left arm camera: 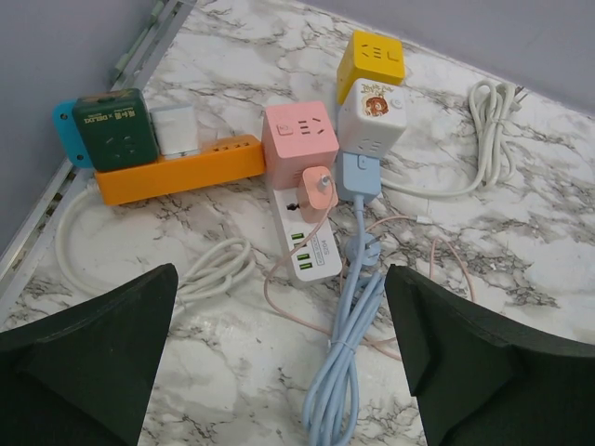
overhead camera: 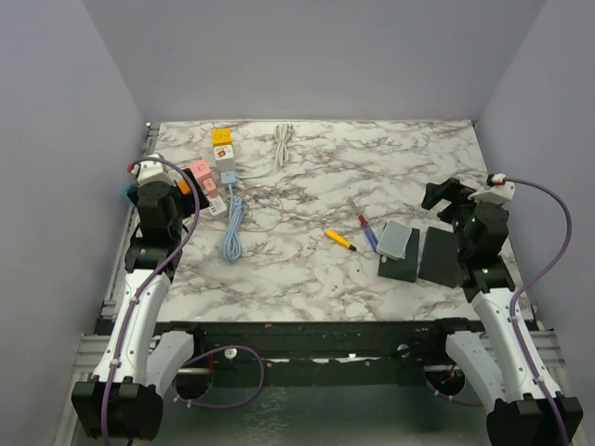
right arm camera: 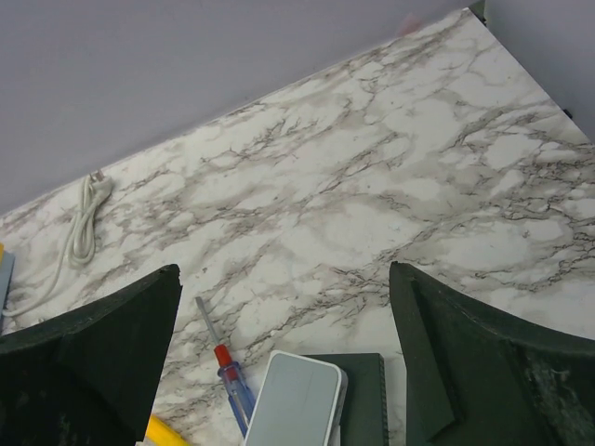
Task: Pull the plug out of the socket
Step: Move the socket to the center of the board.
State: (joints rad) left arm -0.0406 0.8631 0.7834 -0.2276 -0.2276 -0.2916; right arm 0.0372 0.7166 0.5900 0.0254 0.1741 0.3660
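**Marble tabletop (overhead camera: pixel 316 186), plugs seated near the far-left corner**

From above, the left pincer (overhead camera: pixel 189 192) sits by the left edge, just beside a cluster of sockets near the far-left corner. A blue cable (overhead camera: pixel 232 232) runs from that cluster toward the near edge. The right pincer (overhead camera: pixel 442 197) is near the right edge, close to two dark pads (overhead camera: pixel 437 258).

On the left wrist camera, the left pincer is released, its fingers (left arm camera: pixel 102 362) spread wide with nothing between them. Ahead, a pink plug (left arm camera: pixel 318 189) sits on the white power strip (left arm camera: pixel 311 249) at the end toward the far edge, touching a pink cube socket (left arm camera: pixel 299 135). Just beside it, a blue plug (left arm camera: pixel 356 175) is pressed against the near face of a white cube socket (left arm camera: pixel 370 113), and a yellow cube (left arm camera: pixel 371 58) stands behind that. An orange strip (left arm camera: pixel 181 175) carrying a green adapter (left arm camera: pixel 113 128) lies toward the left edge.

On the right wrist camera, the right pincer is also released and empty. Between its fingers (right arm camera: pixel 102 362) show a red-and-blue screwdriver (right arm camera: pixel 231 376) and a grey slab (right arm camera: pixel 297 401) lying on a dark pad. A coiled white cable (right arm camera: pixel 82 223) lies near the far edge.
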